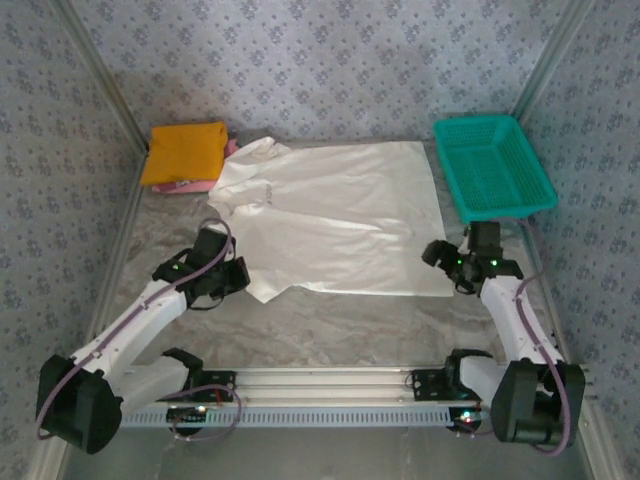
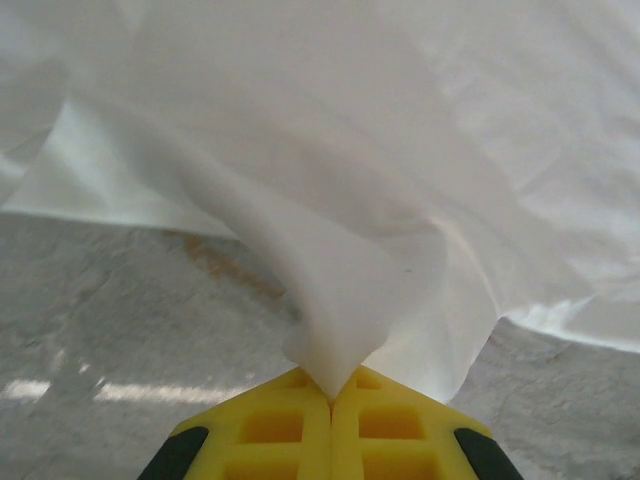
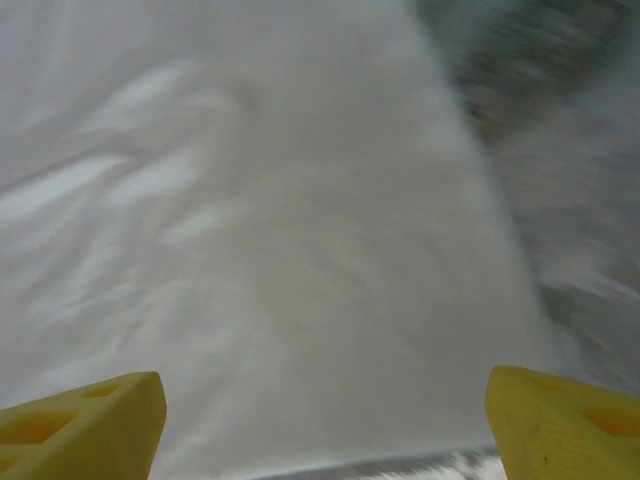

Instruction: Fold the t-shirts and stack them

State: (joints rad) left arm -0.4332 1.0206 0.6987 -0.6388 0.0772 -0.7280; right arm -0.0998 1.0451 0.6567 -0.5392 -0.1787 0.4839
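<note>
Nearest me, my left tool (image 2: 330,395) was pressed together, pinching a bunched fold of the white t-shirt (image 1: 340,215) at its near left edge; my right tool (image 3: 325,410) hung spread over the near right corner; the shirt lay across the desk (image 1: 330,335); beyond, an orange shirt (image 1: 183,152) sat on a pink shirt (image 1: 195,186) far left, and a teal basket (image 1: 478,122) far right.

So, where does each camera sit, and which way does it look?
Top external: above, behind the arms, looking down on the table; both arms show.
Left wrist: on the left arm, facing the shut left pincer pinching the white t-shirt.
Right wrist: on the right arm, looking past the open right pincer onto that shirt.
Shared: the shirt.
</note>
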